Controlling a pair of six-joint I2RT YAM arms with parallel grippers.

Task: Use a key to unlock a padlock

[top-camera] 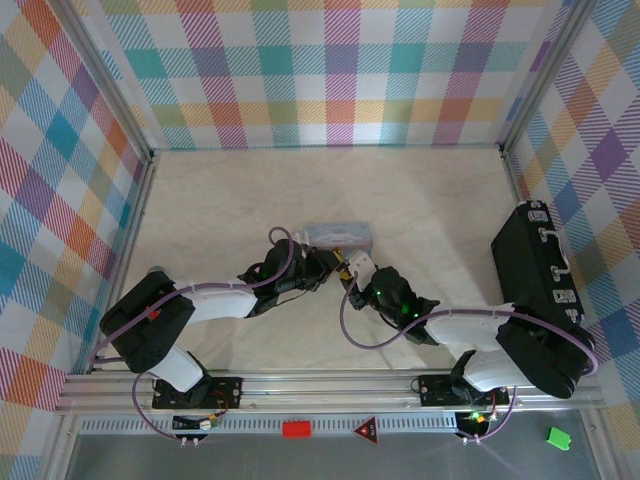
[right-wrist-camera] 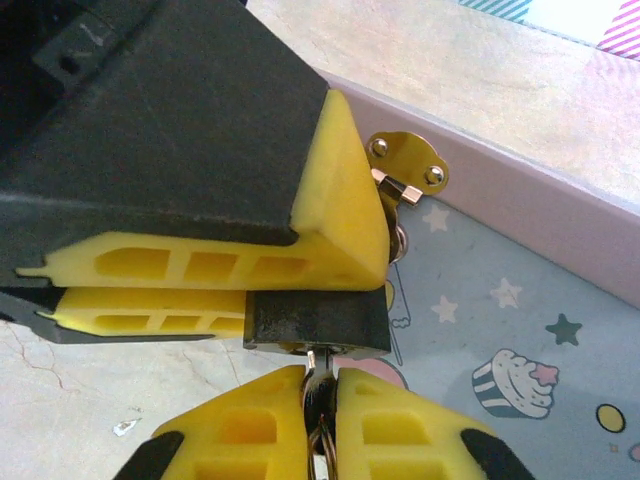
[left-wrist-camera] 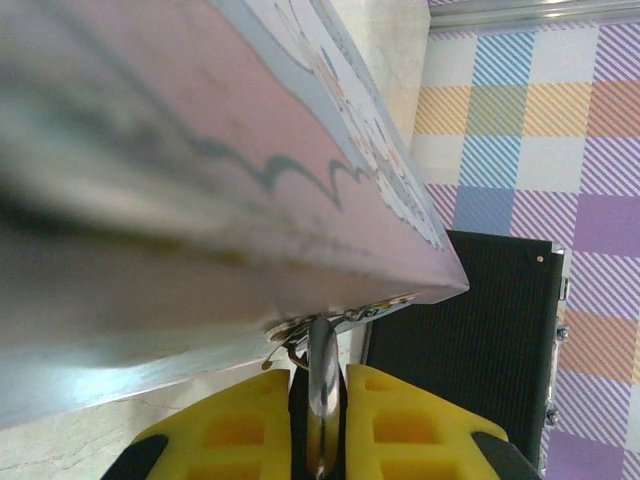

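The padlock (right-wrist-camera: 318,318), a small black block with a silvery underside, hangs from the brass hasp (right-wrist-camera: 408,170) of the pale blue tin (right-wrist-camera: 500,330). My left gripper (left-wrist-camera: 320,375) is shut on the padlock (left-wrist-camera: 323,385), its yellow fingers (right-wrist-camera: 330,235) clamping it from the left in the right wrist view. My right gripper (right-wrist-camera: 320,378) is shut on the key (right-wrist-camera: 319,395). The key's thin shank meets the padlock's underside, and its ring hangs down between the fingers. From above, both grippers, left (top-camera: 326,264) and right (top-camera: 357,272), meet just in front of the tin (top-camera: 337,236).
A black ribbed case (top-camera: 535,270) lies at the right side of the table, also behind the tin's corner in the left wrist view (left-wrist-camera: 470,340). Plaid walls (top-camera: 330,70) close in the marbled tabletop (top-camera: 420,200) on three sides.
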